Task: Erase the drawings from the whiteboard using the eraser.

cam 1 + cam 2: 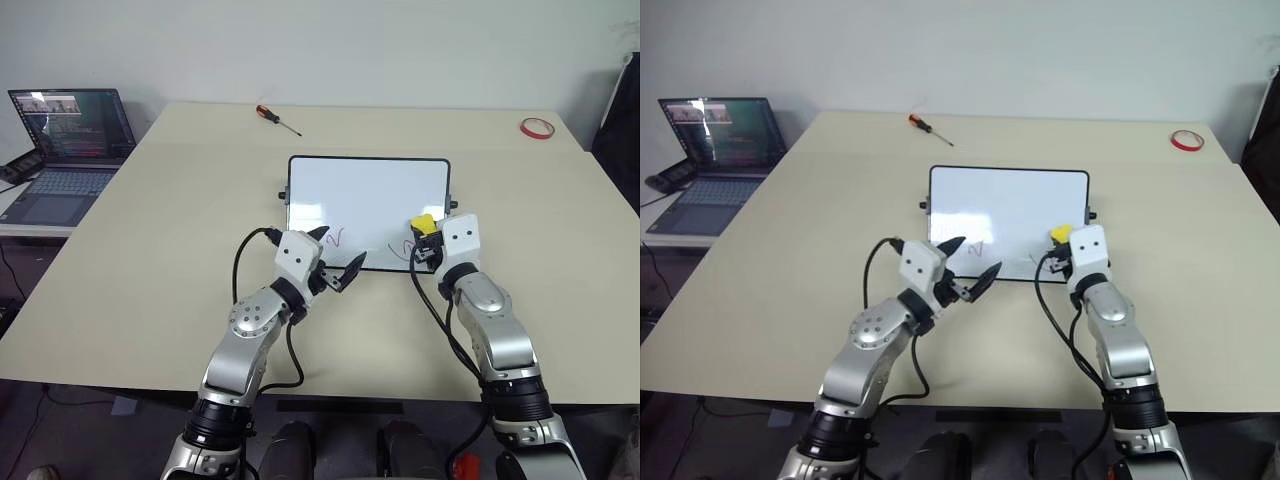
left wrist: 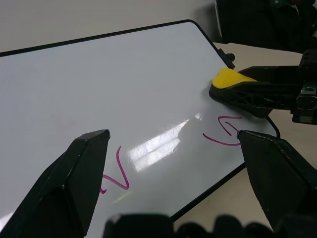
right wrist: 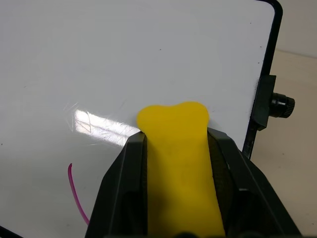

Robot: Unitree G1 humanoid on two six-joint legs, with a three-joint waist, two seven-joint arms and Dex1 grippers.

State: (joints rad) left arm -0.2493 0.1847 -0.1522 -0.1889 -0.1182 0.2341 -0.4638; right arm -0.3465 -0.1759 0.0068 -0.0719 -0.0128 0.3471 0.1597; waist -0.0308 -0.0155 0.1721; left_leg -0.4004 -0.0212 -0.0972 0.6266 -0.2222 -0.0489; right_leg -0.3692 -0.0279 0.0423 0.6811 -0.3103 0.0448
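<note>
From the head camera, the whiteboard (image 1: 368,212) lies flat on the beige table (image 1: 150,260), in front of both arms, with red drawings (image 1: 334,238) along its near edge: a wavy tick toward the left and a curl (image 1: 402,249) toward the right. The left gripper (image 1: 334,260) hovers at the board's near edge with its two black fingers spread apart and nothing between them. The right gripper (image 1: 428,243) sits at the board's near right corner, pinching the yellow eraser (image 1: 423,224), which lies on the white surface just beside the curl. A laptop (image 1: 66,150) stands off the table's left side, a red-handled screwdriver (image 1: 277,119) lies beyond the board, and a red tape ring (image 1: 536,127) rests near the far right corner. In the left wrist view, the spread fingers (image 2: 74,181) frame the wavy tick (image 2: 117,171) and the curl (image 2: 223,131), with the eraser (image 2: 229,77) in the other gripper's black fingers close to the curl. In the right wrist view, the fingers (image 3: 124,186) clamp the eraser (image 3: 181,158) on both sides; its rounded tip is over the bare board near the frame's black knob (image 3: 282,105), and a red stroke (image 3: 77,196) shows to one side.
</note>
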